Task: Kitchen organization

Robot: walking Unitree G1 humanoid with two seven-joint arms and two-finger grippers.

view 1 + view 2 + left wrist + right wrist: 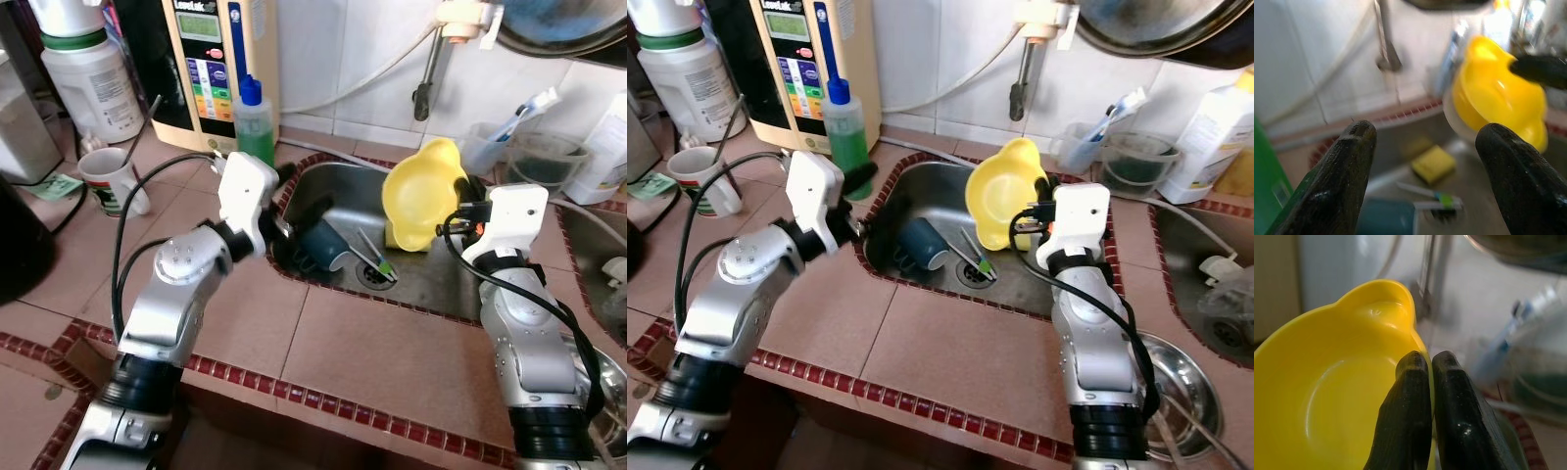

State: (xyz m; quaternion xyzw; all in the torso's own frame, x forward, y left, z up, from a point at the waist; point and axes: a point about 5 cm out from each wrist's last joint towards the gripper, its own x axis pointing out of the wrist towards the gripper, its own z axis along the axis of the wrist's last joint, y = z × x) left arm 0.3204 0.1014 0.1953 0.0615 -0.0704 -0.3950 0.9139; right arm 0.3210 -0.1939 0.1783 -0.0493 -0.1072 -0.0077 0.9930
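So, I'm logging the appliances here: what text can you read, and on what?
"LeveLuk", partly cut off, on the cream water machine behind the sink.
Its coloured button labels: too small to read.
Mug print and white jug label: not readable.

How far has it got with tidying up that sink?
Nothing looks put away yet. In hand: the right end effector is shut on the rim of the yellow bowl, held tilted above the sink. The left end effector is open at the sink's edge. Still left inside: a dark blue cup, small tongs and a yellow sponge.
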